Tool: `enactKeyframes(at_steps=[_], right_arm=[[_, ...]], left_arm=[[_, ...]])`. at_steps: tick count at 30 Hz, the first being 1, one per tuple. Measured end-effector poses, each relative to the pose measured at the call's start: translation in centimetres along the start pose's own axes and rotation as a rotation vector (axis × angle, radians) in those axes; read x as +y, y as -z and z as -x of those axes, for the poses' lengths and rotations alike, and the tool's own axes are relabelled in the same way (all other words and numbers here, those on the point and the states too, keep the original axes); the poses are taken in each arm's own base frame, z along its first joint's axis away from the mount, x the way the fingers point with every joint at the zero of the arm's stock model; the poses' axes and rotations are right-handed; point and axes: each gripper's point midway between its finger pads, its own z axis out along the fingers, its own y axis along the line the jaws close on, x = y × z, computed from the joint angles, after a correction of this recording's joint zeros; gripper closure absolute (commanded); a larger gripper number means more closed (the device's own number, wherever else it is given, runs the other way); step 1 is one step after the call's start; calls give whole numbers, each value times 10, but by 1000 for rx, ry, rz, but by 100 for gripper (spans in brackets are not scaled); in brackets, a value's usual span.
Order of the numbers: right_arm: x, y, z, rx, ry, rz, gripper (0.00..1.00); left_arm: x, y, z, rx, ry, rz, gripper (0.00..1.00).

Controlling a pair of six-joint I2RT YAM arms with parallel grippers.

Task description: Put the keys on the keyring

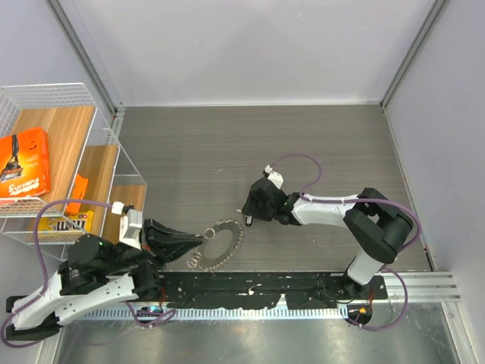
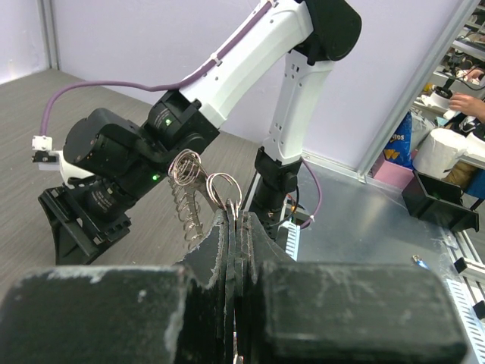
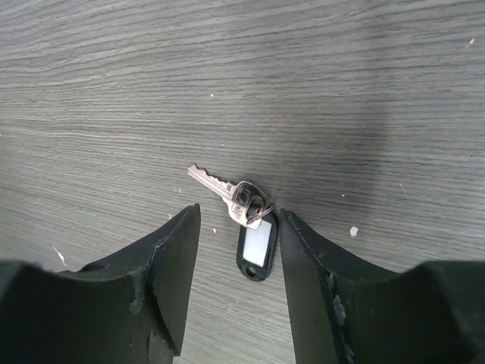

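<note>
The keyring [image 1: 221, 244] is a thin silvery ring rimmed with a coil of thin wire, like a gear. My left gripper [image 1: 195, 238] is shut on its near edge and holds it well above the table. In the left wrist view my left gripper [image 2: 235, 221] pinches wire loops [image 2: 224, 189], with a coil of wire [image 2: 189, 214] to their left. A single silver key [image 3: 226, 188] with a black tag [image 3: 256, 247] lies flat on the table. My right gripper [image 3: 238, 214] is open, astride the tag and not touching it. The top view shows my right gripper [image 1: 246, 215] over this key.
A white wire basket [image 1: 100, 129] stands at the far left on a wooden shelf, holding an orange box [image 1: 24, 161] and a yellow M&M's packet [image 1: 67, 222]. A black rail [image 1: 258, 287] runs along the near edge. Grey walls bound the table.
</note>
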Motion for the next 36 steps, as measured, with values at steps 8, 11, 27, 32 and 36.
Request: enactKeyframes(at_steps=[8, 11, 27, 32, 36], right_arm=[[-1, -4, -2, 6, -8, -10, 62], [-3, -5, -3, 8, -7, -16, 69], [-9, -7, -4, 12, 19, -43, 95], [-9, 9, 7, -18, 67, -49, 94], [5, 44, 27, -79, 135, 9, 95]], left_arm=[[1, 3, 1, -6, -2, 4, 100], [0, 5, 2, -13, -3, 4, 100], [2, 7, 0, -8, -3, 13, 100], [2, 6, 0, -3, -2, 14, 100], [3, 4, -2, 7, 0, 17, 100]])
